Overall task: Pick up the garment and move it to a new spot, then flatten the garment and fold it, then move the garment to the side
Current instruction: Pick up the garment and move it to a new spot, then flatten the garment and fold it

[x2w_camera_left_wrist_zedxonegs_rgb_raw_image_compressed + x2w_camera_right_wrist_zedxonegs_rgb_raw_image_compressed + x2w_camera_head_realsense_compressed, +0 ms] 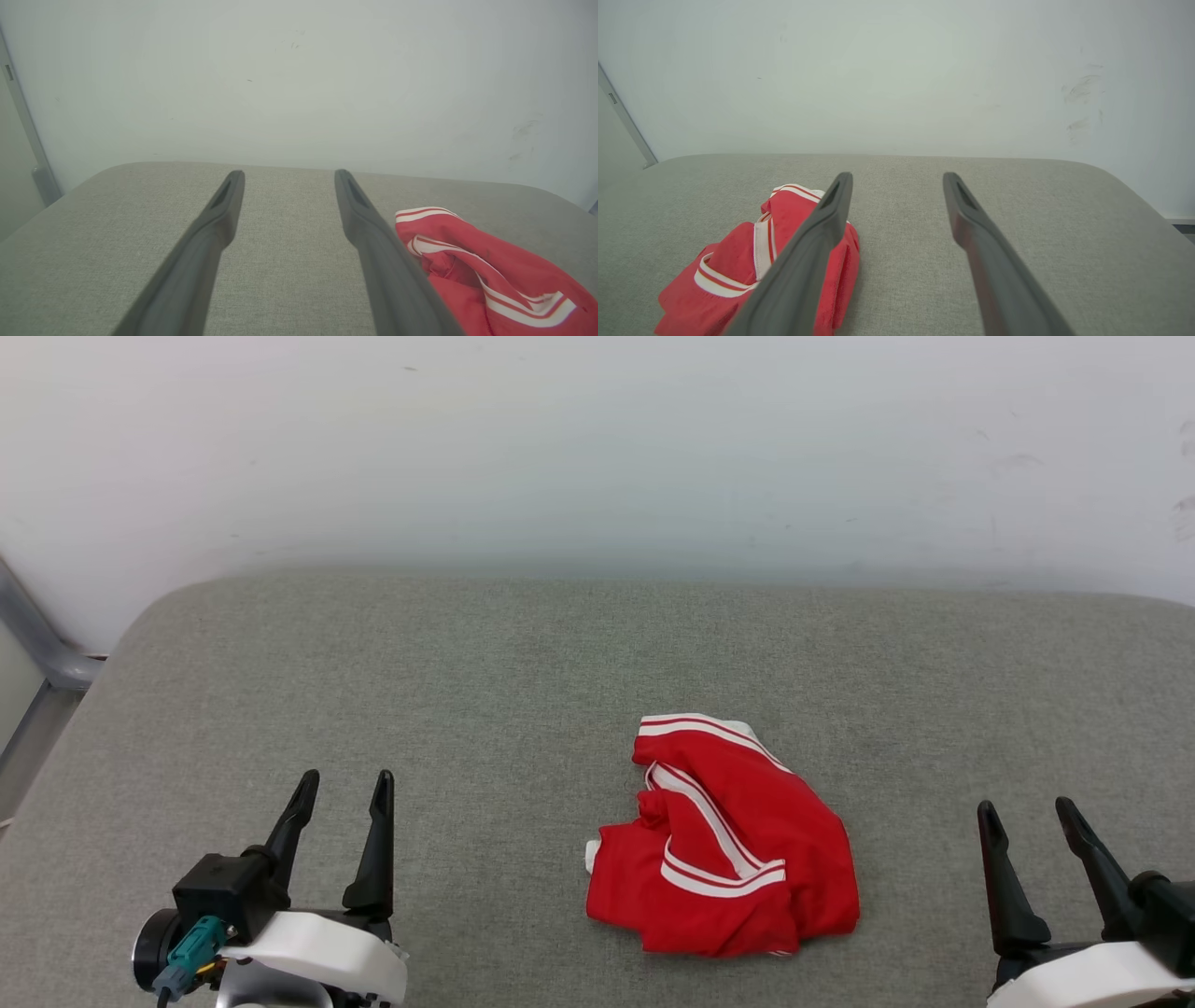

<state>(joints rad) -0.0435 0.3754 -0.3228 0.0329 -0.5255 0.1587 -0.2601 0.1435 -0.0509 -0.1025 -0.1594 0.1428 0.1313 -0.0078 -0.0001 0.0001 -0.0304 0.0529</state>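
Lying crumpled on the grey worktop (467, 663) between the left hand (346, 777) and right hand (1024, 805), both spread and empty, the garment (738, 859) looks soft, light and limp; its striped trim seems the best place to pinch.

This looks like a bare robot test room or lab. The surface (392, 653) is a wide pad covered in plain grey woven fabric, with rounded far corners, set against a blank white wall (597, 448) that carries a few dark scuffs (1080, 88). Just past the surface's far left corner, a grey metal bar (42, 649) stands by the wall. At the near edge rise the left claw (346, 777) and the right claw (1024, 804), both with black fingers on white housings.
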